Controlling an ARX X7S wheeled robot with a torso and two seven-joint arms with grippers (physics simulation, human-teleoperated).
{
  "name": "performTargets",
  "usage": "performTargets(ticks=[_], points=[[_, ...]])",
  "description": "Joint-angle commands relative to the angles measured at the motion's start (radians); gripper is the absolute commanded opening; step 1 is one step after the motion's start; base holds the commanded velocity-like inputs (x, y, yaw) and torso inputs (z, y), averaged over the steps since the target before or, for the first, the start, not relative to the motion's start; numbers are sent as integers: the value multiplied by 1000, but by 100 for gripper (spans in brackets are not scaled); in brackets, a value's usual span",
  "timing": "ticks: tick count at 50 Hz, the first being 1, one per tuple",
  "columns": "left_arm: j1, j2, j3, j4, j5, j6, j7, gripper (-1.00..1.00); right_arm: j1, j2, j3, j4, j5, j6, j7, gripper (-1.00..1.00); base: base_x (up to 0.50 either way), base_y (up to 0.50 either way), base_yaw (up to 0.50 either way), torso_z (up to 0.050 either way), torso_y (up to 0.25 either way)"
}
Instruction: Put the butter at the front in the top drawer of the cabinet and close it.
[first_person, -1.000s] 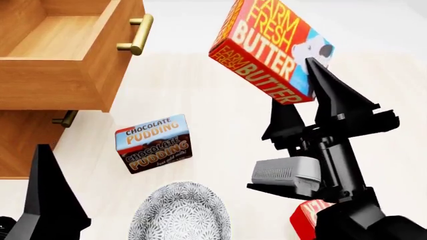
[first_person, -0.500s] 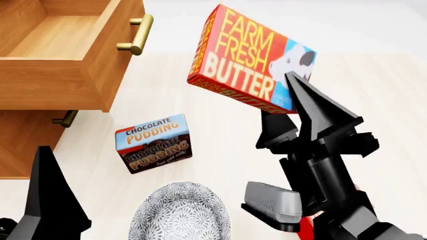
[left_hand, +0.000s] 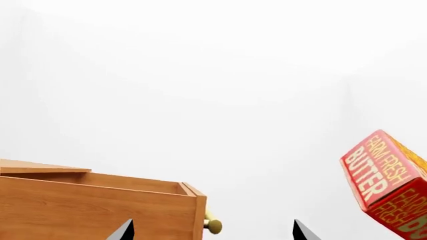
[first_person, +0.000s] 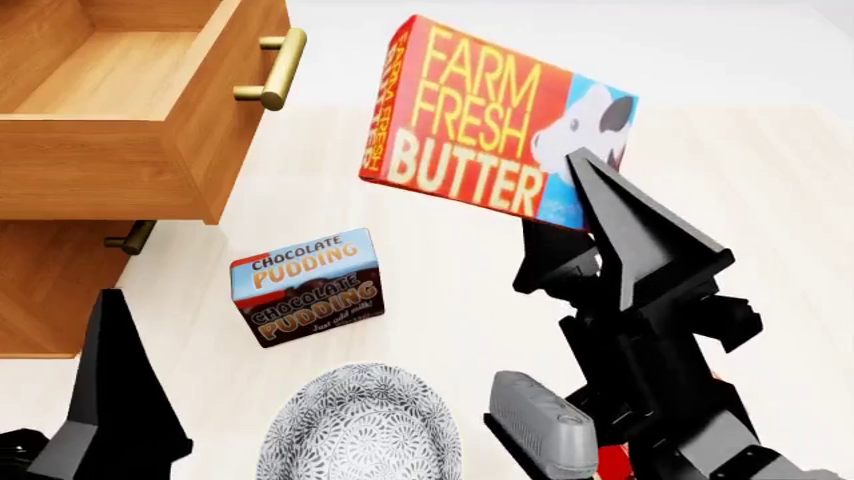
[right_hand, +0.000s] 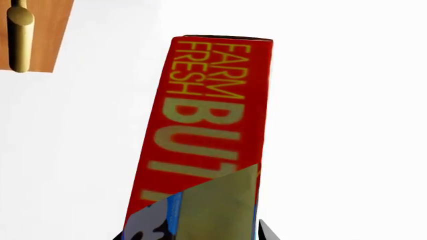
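**Butter box held up in the air beside the open top drawer**

The butter (first_person: 487, 125) box, red with "FARM FRESH BUTTER" and a cow on it, is off the table (first_person: 441, 260), tilted, with its big face toward the head camera. The right tool (first_person: 577, 205) pinches it by its lower right corner; one long black finger (first_person: 627, 230) lies across the blue patch of the box, and the right arm rises steeply from the lower right. The box hangs to the right of the top drawer (first_person: 147, 110), which is pulled out, its brass handle (first_person: 274, 68) facing the butter. Below it the cabinet (first_person: 47, 290) shows a second handle on a lower drawer.

The left tool (first_person: 114, 400) points upward at the lower left, holding nothing; whether its fingers are spread I cannot tell.

The right wrist view shows only the box's narrow red side and a handle. The left wrist view shows the drawer's side wall and the butter beyond it, apart from it.

On the table I count one chocolate pudding box (first_person: 307, 287), one patterned bowl (first_person: 358, 425), and part of another red box (first_person: 614, 462) behind the right arm.
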Motion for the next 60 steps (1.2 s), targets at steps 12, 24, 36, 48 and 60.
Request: performTargets(ticks=[12,24,36,48,60], points=[[-32,-278,14,116,-390,-128,50,100,6,-12,25,-8,-81,18,16,-100,0,0,0,0,2],[128,-468,-121,209,-538,-16,147,100,-8,-18,33,25,-75,-10,21,-100,0,0,0,1,1],[333,-597,-328,254,-735,50,274,100,-14,-20,36,25,-79,-11,12,-100,0,0,0,1,1],[315,-658,-356,261,-910,90,414,100,-17,-23,25,14,-100,7,0,-100,0,0,0,0,2],[-465,-598,99,199,-1217,-278,410,100,-12,-24,11,1,-127,21,-13,-100,0,0,0,1,1]])
